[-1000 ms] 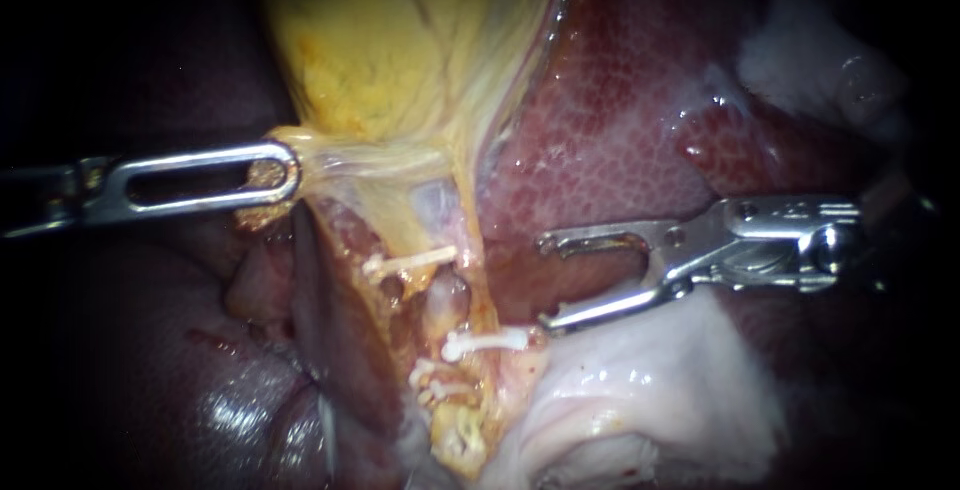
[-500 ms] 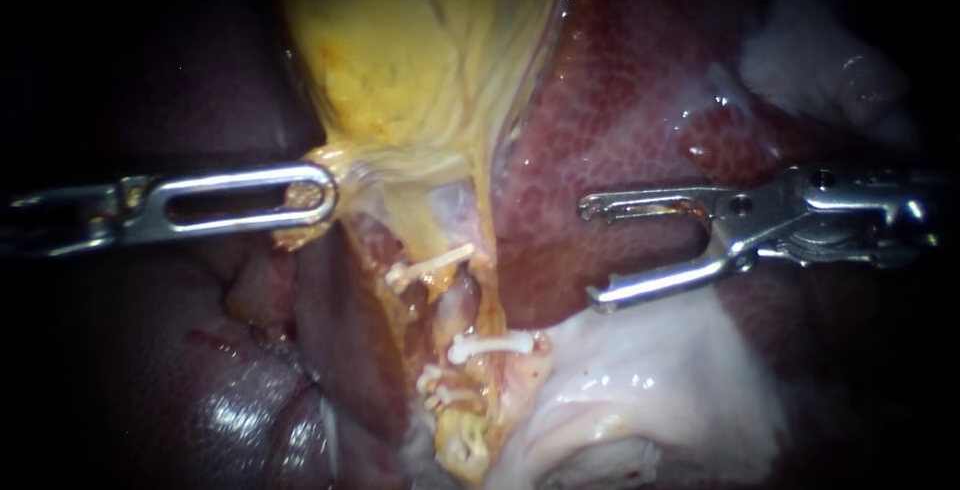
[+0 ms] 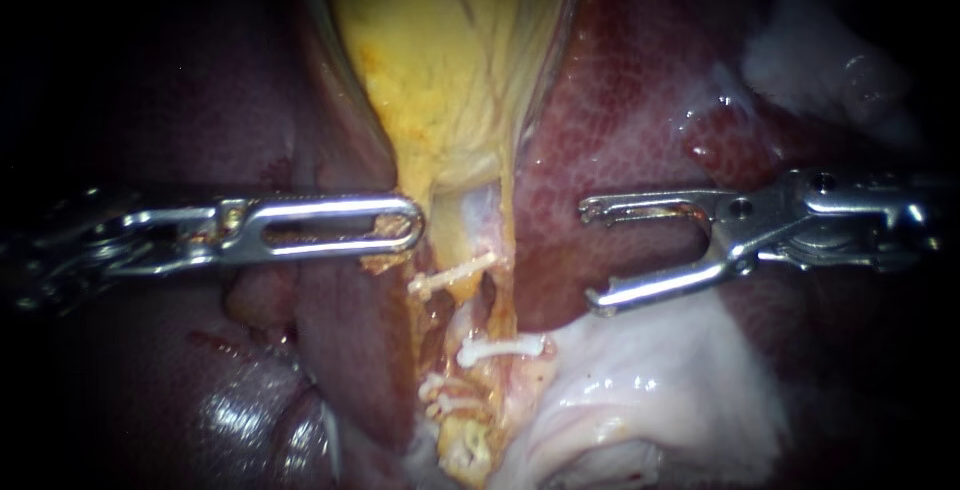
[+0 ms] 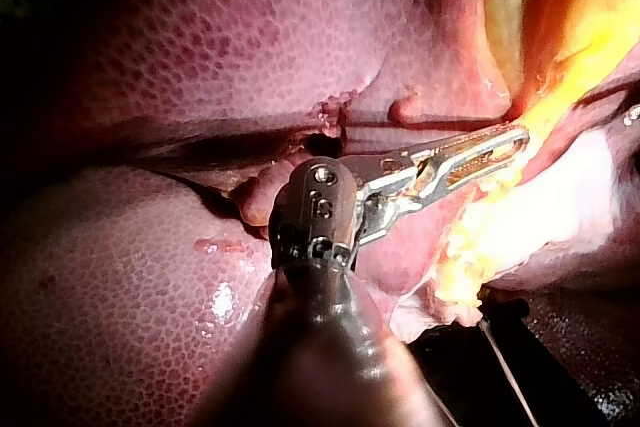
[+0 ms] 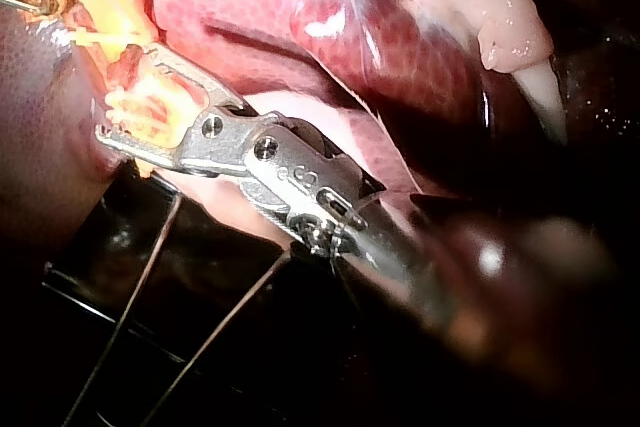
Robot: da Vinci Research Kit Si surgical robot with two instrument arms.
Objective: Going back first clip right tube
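Right instrument: your slim steel jaws stand wide apart and hold nothing; only mottled dark red liver shows through the gap. The shaft lies level. Its tips point toward the yellow, pear-shaped gallbladder but sit well apart from it. The lower jaw lies along the edge of a pale, glistening fatty sheet. The right wrist view confirms the open spread.

Left instrument: your slotted steel jaws lie together, clamped on a fringe of yellow tissue at the gallbladder's narrow lower end. The shaft is also level and reaches the gallbladder from the opposite side.

Below that narrow end hangs a pale stalk of tissue, crossed by white plastic clips:
- The upper clip sits just beneath your left jaws' tip, nearest the gallbladder.
- The middle clip lies farther down, on the side of your right instrument, near its lower jaw but clear of it.
- The lowest clips lie farthest from the gallbladder.

Which strand is the right tube cannot be told.
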